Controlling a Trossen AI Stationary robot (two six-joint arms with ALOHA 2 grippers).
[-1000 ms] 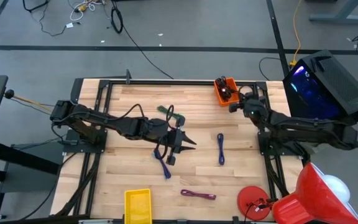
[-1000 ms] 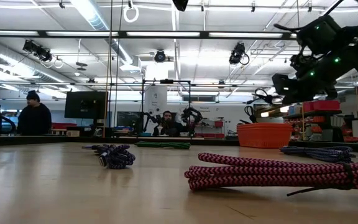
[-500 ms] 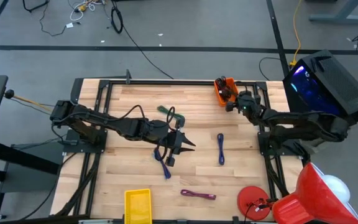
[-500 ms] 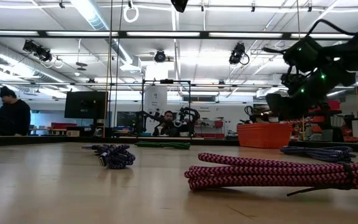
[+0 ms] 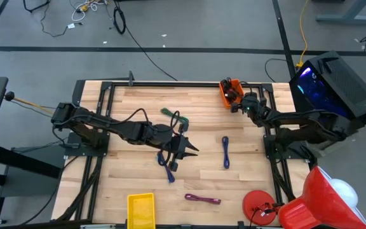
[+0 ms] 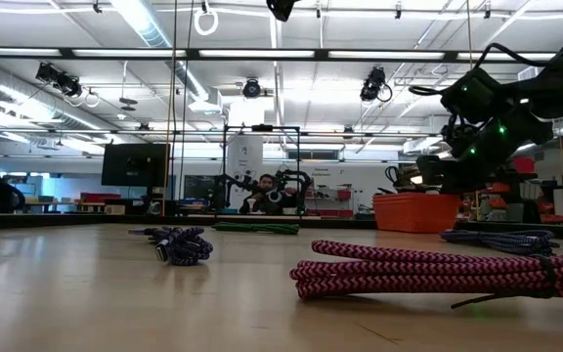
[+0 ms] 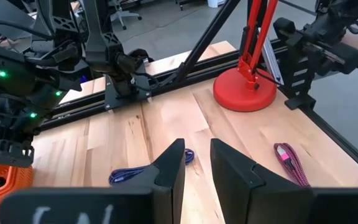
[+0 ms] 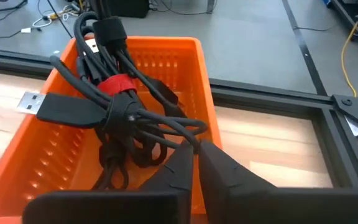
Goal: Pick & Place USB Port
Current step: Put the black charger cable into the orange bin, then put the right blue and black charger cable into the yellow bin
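My right gripper [image 5: 237, 104] [image 8: 195, 148] hangs over the orange bin [image 5: 225, 95] [image 8: 185, 68] at the table's far right, starting to open above a black USB cable bundle [image 8: 120, 112] bound by a red tie. Its silver plug [image 8: 27, 102] sticks out past the bin's wall. In the low view this gripper [image 6: 436, 178] is just above the bin [image 6: 415, 213]. My left gripper [image 5: 187, 148] [image 7: 197, 163] waits open at mid-table, holding nothing, beside a blue cable [image 5: 167, 164] lying flat on the wood. My right gripper holds none of the black bundle's loose loops [image 8: 180, 129] between its two fingertips. The fingers slant down into the bin from the table's near right side. The bundle stretches away from them inside the bin, its lower loops [image 8: 114, 169] down near the bin's floor.
On the table lie a green cable [image 5: 173, 115], a second blue cable [image 5: 225, 151] [image 7: 145, 174] and a pink cable [image 5: 202, 199] [image 6: 438, 272] [image 7: 291, 163]. A yellow bin [image 5: 140, 210] and a red lamp base [image 5: 258, 205] [image 7: 244, 93] stand at the near edge. Black frame rails border the table.
My right gripper has come down over the orange bin. A person in the room behind has walked out of the low view's left side.
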